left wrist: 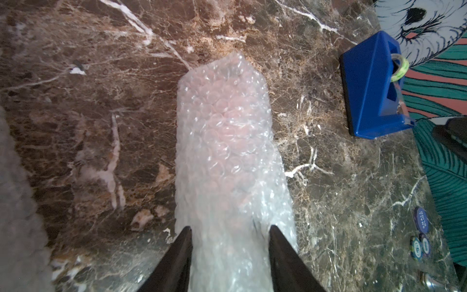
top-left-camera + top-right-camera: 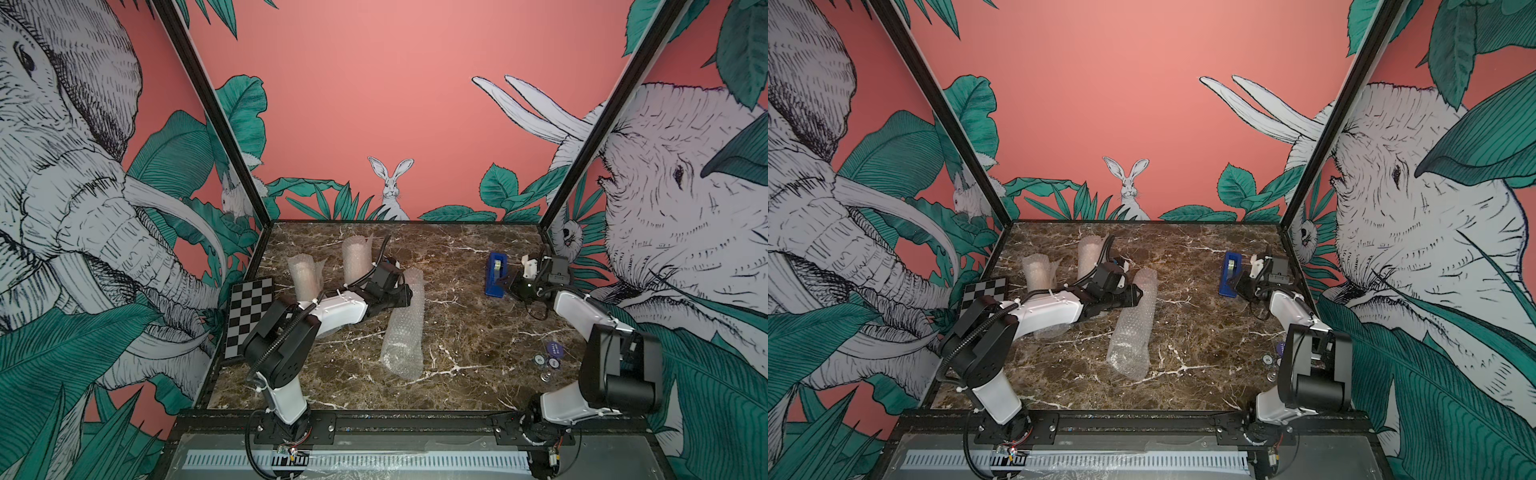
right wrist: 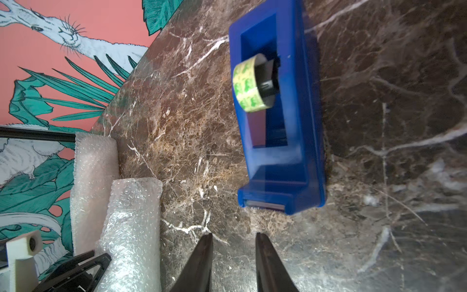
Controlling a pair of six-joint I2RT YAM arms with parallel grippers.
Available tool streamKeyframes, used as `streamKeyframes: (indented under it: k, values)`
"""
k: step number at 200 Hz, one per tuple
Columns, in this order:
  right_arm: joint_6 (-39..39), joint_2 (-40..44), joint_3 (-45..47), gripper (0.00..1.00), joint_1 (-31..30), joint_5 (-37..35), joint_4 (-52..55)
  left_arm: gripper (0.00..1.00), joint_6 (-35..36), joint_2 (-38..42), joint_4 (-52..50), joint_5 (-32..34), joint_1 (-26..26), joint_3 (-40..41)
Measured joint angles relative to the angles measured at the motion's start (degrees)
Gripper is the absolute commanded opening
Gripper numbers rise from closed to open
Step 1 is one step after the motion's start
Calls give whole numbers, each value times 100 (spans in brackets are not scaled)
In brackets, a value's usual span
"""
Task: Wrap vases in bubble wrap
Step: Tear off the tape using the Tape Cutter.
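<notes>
Three wrapped shapes sit on the table [image 2: 457, 332] in both top views: two bundles [image 2: 305, 276] stand at the far left, and a long roll [image 2: 405, 324] lies in the middle, running near to far. My left gripper [image 2: 405, 297] is on the roll's far part, reaching in from the left. My right gripper [image 2: 510, 287] hovers just right of the blue dispenser [image 2: 496, 276] at the far right, well apart from the roll. From the left wrist, the left gripper [image 1: 230, 227] has its jaws closed against both sides of the roll [image 1: 225, 141], one of the fingertips [image 1: 188, 235] pressed to each flank. A pinkish core shows through the bubbles, but I cannot tell which vase it is. From the right wrist, the right gripper [image 3: 234, 235] has its jaws a narrow gap apart with nothing between them. It points at the cutter end of the dispenser [image 3: 285, 151], near but not touching. I judge the roll light, with a soft, slick, springy skin over a stiff, breakable core. So I would hold it where the vase fills the wrap, not at the near end, which looks emptier, and squeeze only enough to stop it sliding. I see no tape on it, so I expect the wrap to spring loose if I let go.
</notes>
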State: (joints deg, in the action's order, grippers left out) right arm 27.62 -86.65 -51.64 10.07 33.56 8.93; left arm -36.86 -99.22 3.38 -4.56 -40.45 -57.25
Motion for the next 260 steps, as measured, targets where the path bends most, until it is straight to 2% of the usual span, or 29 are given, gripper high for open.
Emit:
streamKeyframes:
  k: [55, 102, 177, 260]
  values:
    - [-149, -911, -719, 27, 505, 614, -149, 49, 0, -7, 15, -17, 0, 0]
    - [-76, -1683, -831, 27, 573, 1154, -382, 49, 0, -31, 42, -42, 0, -9]
    - [149, -2170, -1021, 23, 573, 1799, -942, 49, 0, -96, 35, -57, 0, -79]
    - [223, -2293, -1051, 17, 575, 1982, -1019, 49, 0, -96, 35, -55, 0, -81]
